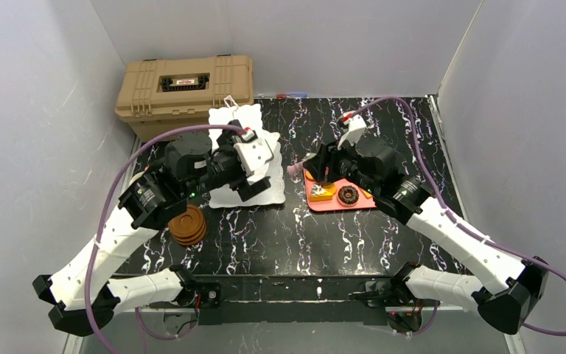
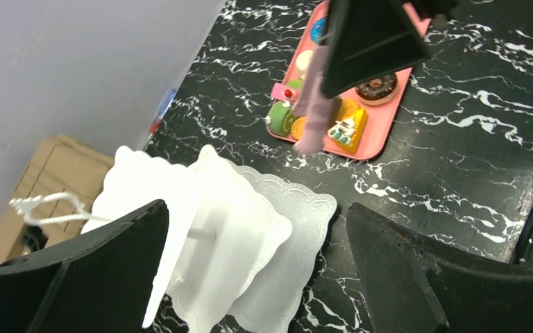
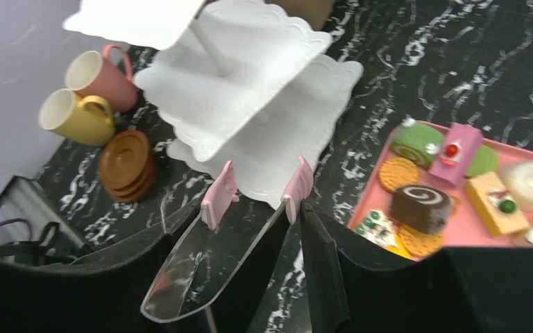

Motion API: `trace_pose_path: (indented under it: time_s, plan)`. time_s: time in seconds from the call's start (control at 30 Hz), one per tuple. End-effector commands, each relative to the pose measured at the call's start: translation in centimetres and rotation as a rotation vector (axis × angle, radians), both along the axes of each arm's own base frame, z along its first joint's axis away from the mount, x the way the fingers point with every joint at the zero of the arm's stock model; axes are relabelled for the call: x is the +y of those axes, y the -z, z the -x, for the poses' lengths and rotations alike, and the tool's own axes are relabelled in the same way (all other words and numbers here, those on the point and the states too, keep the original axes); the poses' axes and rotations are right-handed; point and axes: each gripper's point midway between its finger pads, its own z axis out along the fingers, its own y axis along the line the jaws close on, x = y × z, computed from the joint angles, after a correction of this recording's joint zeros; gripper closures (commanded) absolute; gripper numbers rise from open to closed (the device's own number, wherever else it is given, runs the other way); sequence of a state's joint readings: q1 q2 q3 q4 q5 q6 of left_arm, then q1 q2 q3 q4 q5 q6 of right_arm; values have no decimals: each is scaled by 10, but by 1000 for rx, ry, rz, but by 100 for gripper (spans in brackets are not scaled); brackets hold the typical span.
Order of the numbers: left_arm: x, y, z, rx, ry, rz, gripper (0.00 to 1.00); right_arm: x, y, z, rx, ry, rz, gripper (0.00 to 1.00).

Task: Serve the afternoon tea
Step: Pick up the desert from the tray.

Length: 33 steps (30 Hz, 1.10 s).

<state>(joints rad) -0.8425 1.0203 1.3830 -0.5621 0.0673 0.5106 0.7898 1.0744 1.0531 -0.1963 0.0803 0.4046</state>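
Observation:
The white three-tier stand (image 1: 228, 198) stands at the back left, bare, with its wire loop on top. My left gripper (image 1: 254, 181) hovers over it, open wide with nothing between its fingers; in the left wrist view the stand (image 2: 298, 222) lies below the left gripper (image 2: 257, 211). My right gripper (image 3: 250, 215) is shut on metal tongs with pink tips (image 3: 297, 187), pointing at the stand's bottom plate (image 3: 305, 125). Toy pastries (image 3: 420, 206) lie on the pink tray (image 1: 317, 203). A pink cup (image 3: 104, 76), a yellow cup (image 3: 76, 114) and stacked brown saucers (image 1: 189, 225) sit left of the stand.
A large tan hard case (image 1: 184, 88) stands behind the stand against the back wall. Grey walls close in the black marbled table (image 1: 295, 236) on three sides. The left arm hides the cups in the top view.

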Motion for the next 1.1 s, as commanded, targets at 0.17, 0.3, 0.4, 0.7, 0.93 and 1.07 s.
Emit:
trace_pose_path:
  time_s: [0.17,0.3,0.4,0.7,0.93,1.07]
  plan:
    - [31,-12,-33,246,-224,113,2,-45,32,-10,-34,128,160,40]
    - [41,-11,-45,288,-278,128,2,-53,46,-13,-23,145,212,40]
    - [47,-9,-50,291,-308,131,2,-60,57,-15,-13,162,243,40]
    - [66,-1,-61,337,-386,146,2,-62,91,-15,31,140,293,38]
    - [83,0,-68,360,-472,163,2,-63,110,-24,48,124,319,36]
    - [91,1,-68,374,-508,175,2,-62,117,-31,57,104,307,35]
